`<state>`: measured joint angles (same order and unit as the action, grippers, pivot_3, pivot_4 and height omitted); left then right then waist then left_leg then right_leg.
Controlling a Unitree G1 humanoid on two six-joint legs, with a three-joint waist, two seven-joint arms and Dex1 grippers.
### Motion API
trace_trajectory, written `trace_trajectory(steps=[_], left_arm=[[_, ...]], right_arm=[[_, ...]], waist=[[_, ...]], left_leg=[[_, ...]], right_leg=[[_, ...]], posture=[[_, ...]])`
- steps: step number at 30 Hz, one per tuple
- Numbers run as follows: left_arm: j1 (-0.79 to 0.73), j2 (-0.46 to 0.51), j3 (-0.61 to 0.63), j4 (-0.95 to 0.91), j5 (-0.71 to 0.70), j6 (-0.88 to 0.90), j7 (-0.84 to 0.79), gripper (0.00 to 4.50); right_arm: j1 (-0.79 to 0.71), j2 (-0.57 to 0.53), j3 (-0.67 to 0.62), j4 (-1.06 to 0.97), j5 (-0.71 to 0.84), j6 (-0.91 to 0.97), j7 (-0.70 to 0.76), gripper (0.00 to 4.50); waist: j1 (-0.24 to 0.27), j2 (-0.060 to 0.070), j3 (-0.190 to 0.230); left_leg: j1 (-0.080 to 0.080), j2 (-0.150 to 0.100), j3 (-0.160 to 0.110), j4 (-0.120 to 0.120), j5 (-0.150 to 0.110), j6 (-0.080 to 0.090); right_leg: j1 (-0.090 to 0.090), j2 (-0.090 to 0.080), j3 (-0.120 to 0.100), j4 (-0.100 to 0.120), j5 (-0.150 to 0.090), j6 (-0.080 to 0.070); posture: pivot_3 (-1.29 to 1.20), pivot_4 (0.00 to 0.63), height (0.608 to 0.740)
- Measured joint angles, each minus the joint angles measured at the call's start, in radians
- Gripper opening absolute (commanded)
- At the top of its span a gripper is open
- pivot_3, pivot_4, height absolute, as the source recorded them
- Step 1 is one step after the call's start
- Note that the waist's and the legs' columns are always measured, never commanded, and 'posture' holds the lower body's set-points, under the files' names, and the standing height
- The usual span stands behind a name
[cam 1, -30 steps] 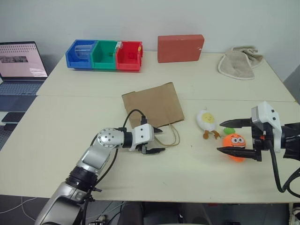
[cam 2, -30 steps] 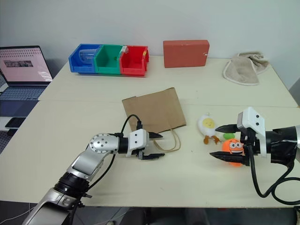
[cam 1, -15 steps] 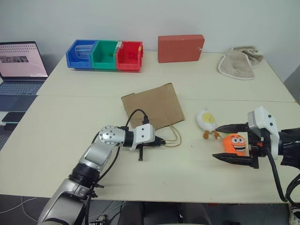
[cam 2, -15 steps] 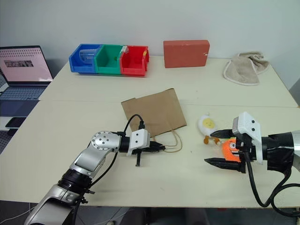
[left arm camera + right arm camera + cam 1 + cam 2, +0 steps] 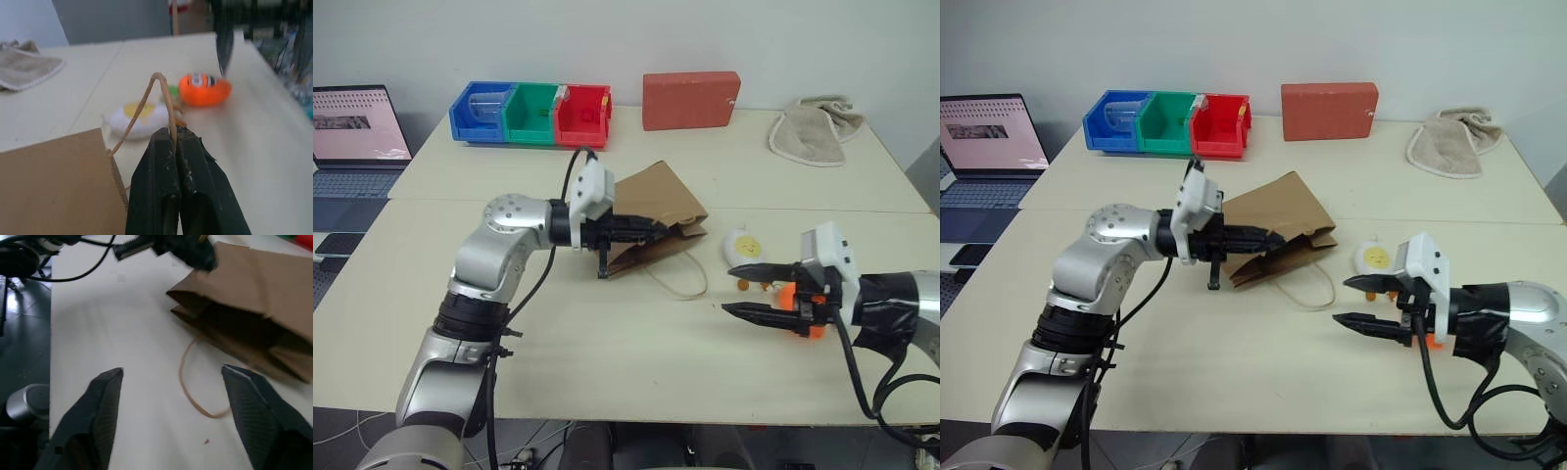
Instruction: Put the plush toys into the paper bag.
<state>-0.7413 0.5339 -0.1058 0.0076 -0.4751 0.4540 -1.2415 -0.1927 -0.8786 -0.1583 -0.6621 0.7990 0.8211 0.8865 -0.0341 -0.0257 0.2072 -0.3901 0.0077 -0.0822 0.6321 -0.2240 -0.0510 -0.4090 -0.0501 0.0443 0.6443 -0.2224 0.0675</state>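
My left gripper (image 5: 175, 142) is clamped tight on one handle (image 5: 146, 103) of the bag (image 5: 656, 220), holding that edge off the table (image 5: 607, 343) so the mouth gapes toward my right gripper (image 5: 736, 292). The other handle (image 5: 680, 284) lies slack on the table below it. My right fingers stand apart with the carrot (image 5: 798, 305) on the table beneath the gripper. The egg (image 5: 744, 245) lies just beyond my upper right fingertip.
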Motion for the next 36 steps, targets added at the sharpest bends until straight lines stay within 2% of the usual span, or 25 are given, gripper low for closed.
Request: trace_trajectory(steps=[5, 6, 9, 12, 15, 21, 27, 36], left_arm=[[-0.014, 0.0, 0.025, -0.022, -0.076, 0.108, 0.011, 0.0], [-0.011, 0.003, 0.026, -0.029, -0.077, 0.113, 0.012, 0.0], [0.011, 0.006, 0.02, -0.074, -0.076, 0.124, 0.017, 0.0], [0.032, -0.005, 0.015, -0.092, -0.078, 0.135, 0.039, 0.0], [0.034, -0.011, 0.016, -0.1, -0.095, 0.153, 0.057, 0.0], [0.044, -0.009, 0.024, -0.14, -0.122, 0.178, 0.091, 0.0], [0.047, -0.008, 0.072, -0.156, -0.172, 0.221, 0.129, 0.0], [-0.017, 0.038, 0.16, -0.097, -0.206, 0.237, 0.167, 0.0]], right_arm=[[-0.103, 0.097, 0.139, 0.035, -0.063, -0.001, -0.092, 0.24], [-0.12, 0.117, 0.161, 0.049, -0.079, -0.001, -0.109, 0.01], [-0.205, 0.225, 0.257, 0.131, -0.161, -0.008, -0.183, 0.01], [-0.243, 0.282, 0.305, 0.196, -0.226, -0.01, -0.232, 0.01], [-0.264, 0.328, 0.341, 0.249, -0.283, -0.029, -0.264, 0.01], [-0.277, 0.491, 0.428, 0.427, -0.45, -0.131, -0.369, 0.01], [-0.275, 0.674, 0.461, 0.571, -0.604, -0.258, -0.527, 0.01], [-0.226, 0.811, 0.441, 0.719, -0.684, -0.331, -0.624, 0.01]], waist=[[-0.001, 0.0, 0.0], [0.0, 0.0, 0.0], [-0.002, 0.0, 0.0], [0.001, 0.0, 0.0], [0.003, 0.0, 0.0], [0.001, 0.0, 0.0], [-0.002, 0.0, 0.0], [-0.002, 0.0, 0.0]], left_leg=[[0.0, 0.001, 0.0, 0.001, 0.0, 0.0], [0.0, 0.001, 0.0, 0.001, 0.0, 0.0], [0.0, 0.001, -0.001, 0.001, 0.0, 0.0], [-0.001, 0.001, -0.001, 0.0, 0.0, 0.0], [-0.003, 0.001, -0.002, 0.001, 0.0, 0.0], [-0.003, 0.002, -0.002, 0.001, 0.0, 0.0], [-0.003, 0.003, -0.002, 0.0, 0.0, 0.0], [-0.004, 0.003, -0.002, 0.0, 0.0, 0.0]], right_leg=[[0.0, 0.001, 0.0, 0.0, 0.0, 0.0], [0.0, 0.001, 0.0, 0.0, 0.0, 0.0], [-0.001, 0.002, 0.0, 0.001, 0.0, -0.001], [-0.002, 0.002, 0.0, 0.001, 0.0, -0.001], [-0.003, 0.002, 0.0, 0.001, 0.0, -0.001], [-0.003, 0.003, 0.0, 0.001, 0.001, -0.001], [-0.005, 0.004, 0.001, 0.002, 0.001, -0.002], [-0.006, 0.005, 0.001, 0.002, 0.002, -0.003]], posture=[[0.0, 0.15, 0.74], [0.0, 0.15, 0.74], [0.0, 0.15, 0.74], [0.0, 0.15, 0.74], [0.0, 0.15, 0.74], [0.0, 0.15, 0.74], [0.0, 0.15, 0.74], [0.0, 0.15, 0.74]])
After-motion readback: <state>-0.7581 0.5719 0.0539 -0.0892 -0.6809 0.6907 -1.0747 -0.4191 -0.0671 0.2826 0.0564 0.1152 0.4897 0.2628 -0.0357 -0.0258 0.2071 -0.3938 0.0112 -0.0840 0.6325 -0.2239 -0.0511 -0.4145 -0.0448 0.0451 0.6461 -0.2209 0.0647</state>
